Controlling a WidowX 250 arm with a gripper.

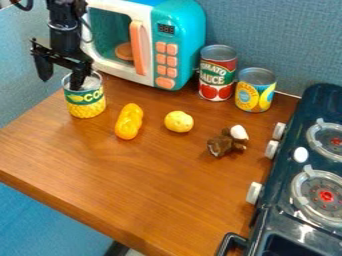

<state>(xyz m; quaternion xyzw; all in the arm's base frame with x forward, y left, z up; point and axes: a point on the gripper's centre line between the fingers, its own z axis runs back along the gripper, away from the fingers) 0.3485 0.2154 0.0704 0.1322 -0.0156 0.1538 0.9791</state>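
The black gripper [61, 84] hangs at the upper left with its two fingers spread apart. One finger is at the open top of the corn can [85, 104], overlapping its rim; whether it touches the metal I cannot tell. The other finger is out to the left of the can. The corn can stands upright near the counter's left edge. To its right lie an orange-yellow, pepper-like toy [129, 121], a round yellow toy [179, 121] and a small brown toy with a white end [227, 142].
A teal and white toy microwave [184, 35] stands at the back, right of the arm. Beside it are a tomato sauce can [217, 74] and a yellow-labelled can [254, 91]. A dark toy stove [287, 175] with white knobs borders the wooden counter [153, 185] on the right.
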